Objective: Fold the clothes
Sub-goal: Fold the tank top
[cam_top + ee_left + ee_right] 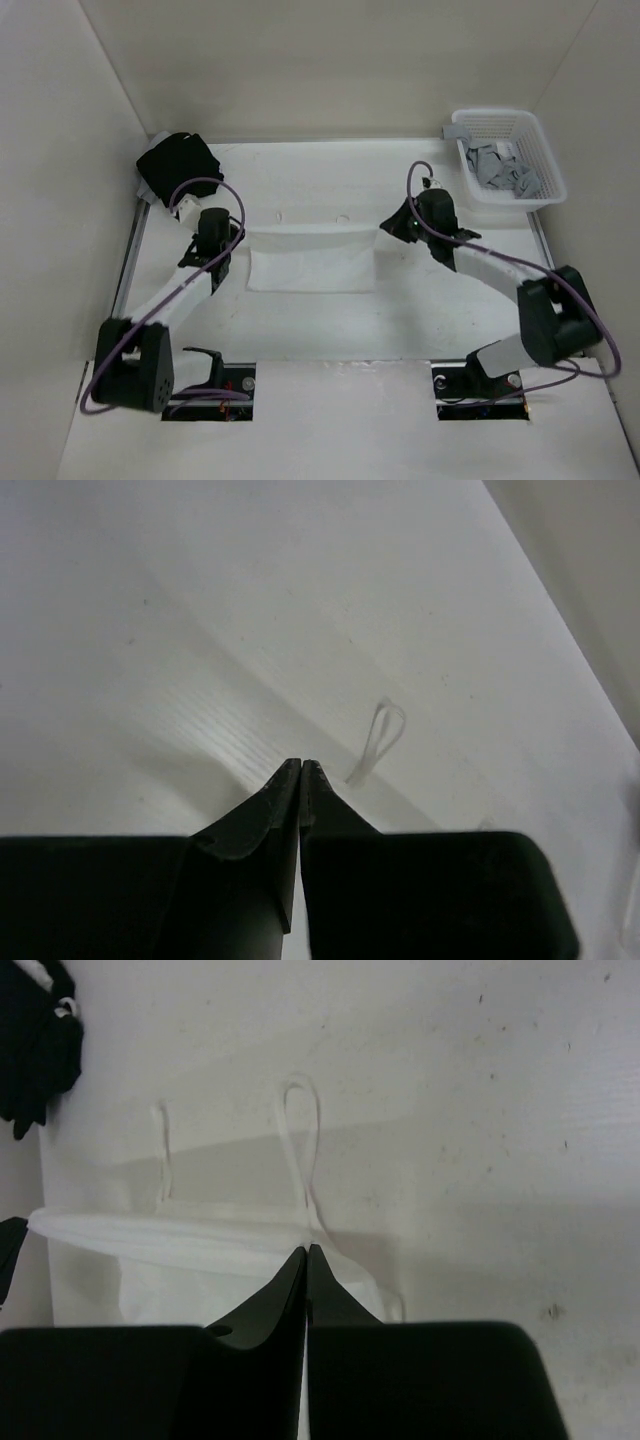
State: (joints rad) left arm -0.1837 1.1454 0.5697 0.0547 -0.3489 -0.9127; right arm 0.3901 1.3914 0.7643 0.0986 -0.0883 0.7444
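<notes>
Left claw (301, 765) and right claw (306, 1250) each pinch the clothes (310, 265) tight (basket (497, 113) seen only overhead).

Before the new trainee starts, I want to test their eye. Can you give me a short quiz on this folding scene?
1. True or false: the grey garments lie inside the white basket.
2. Where is the black cloth bundle? A) far left corner B) far right corner C) between the arms
3. What do the left end effector and right end effector both pinch?
Key: 1 true; 2 A; 3 the white garment, along its far edge.
</notes>
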